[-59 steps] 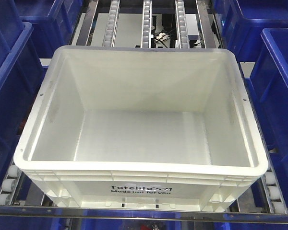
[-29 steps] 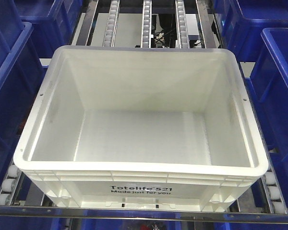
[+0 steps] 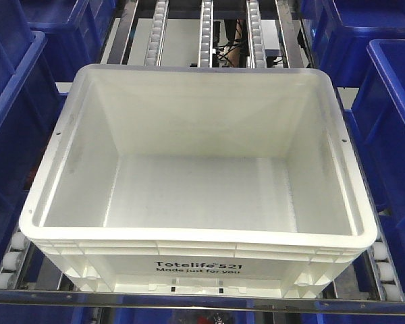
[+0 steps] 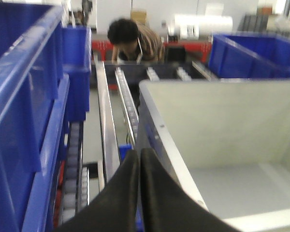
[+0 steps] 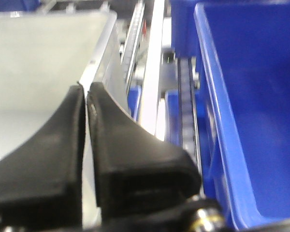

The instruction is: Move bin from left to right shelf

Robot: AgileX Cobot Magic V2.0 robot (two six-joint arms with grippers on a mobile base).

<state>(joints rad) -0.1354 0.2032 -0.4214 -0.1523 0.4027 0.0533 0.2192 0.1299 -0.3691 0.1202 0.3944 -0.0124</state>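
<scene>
Roller rails of a flow shelf run away from the front camera, with dark blue crates packed on both sides. A person bends over at the far end of the rack in the left wrist view.

The white bin sits squarely on these rails, filling the lane between the blue crates. It is empty, and its near wall, with the black "Totelife 521" print, faces the robot.

The left end effector has its fingers pressed together, with nothing seen between them. It is just outside the bin's left wall, near the rim. The right end effector is almost pressed together, with only a pale sliver showing in the gap. It sits at the bin's right rim. I cannot tell whether that rim edge is nipped between the fingers or merely behind them.

Being empty moulded plastic, the bin should be light for its bulk, and stiff. Its smooth walls look slippery and give little to pinch. The thick ribbed rim is the likely hold, taken on opposite sides by both arms so the load stays level. On rollers it may slide forward or back under a one-sided push.
</scene>
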